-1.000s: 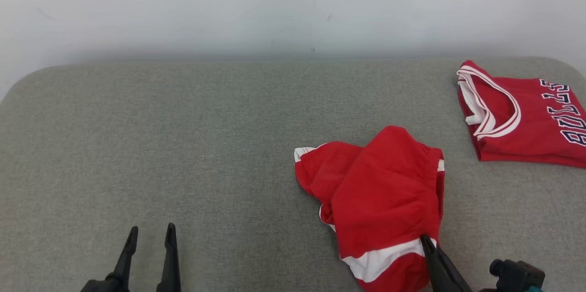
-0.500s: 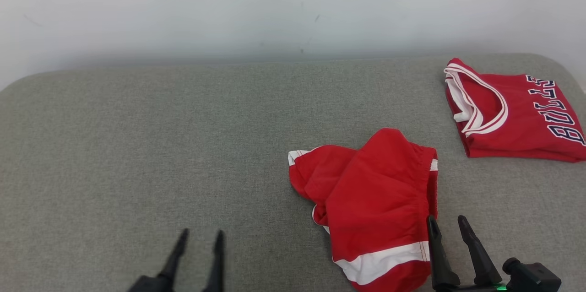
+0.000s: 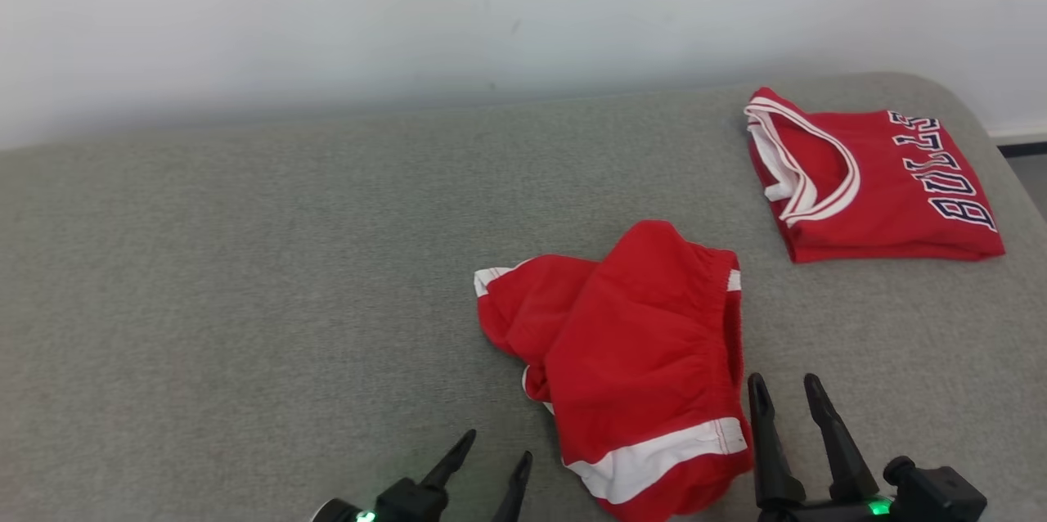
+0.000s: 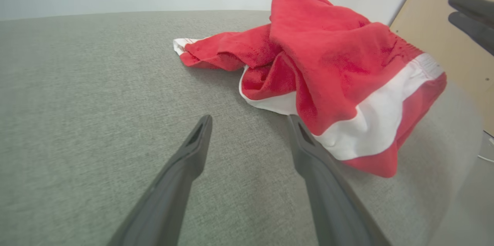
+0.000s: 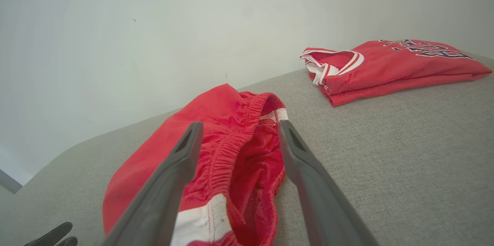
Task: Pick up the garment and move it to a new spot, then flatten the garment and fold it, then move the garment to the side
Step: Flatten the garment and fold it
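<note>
Right hand [image 3: 784, 381] has let go, now wide beside the crumpled red shorts [image 3: 638, 342] lying near-right; left hand [image 3: 497, 445], wide, has closed in. Flattening looks next: grasp opposite edges.

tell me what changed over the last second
The right gripper let go of the shorts at their white band and now stands open beside them. The left gripper, open throughout, swung right toward the shorts. The head camera shifted too. The shorts stayed crumpled, the jersey folded at the far right.
</note>
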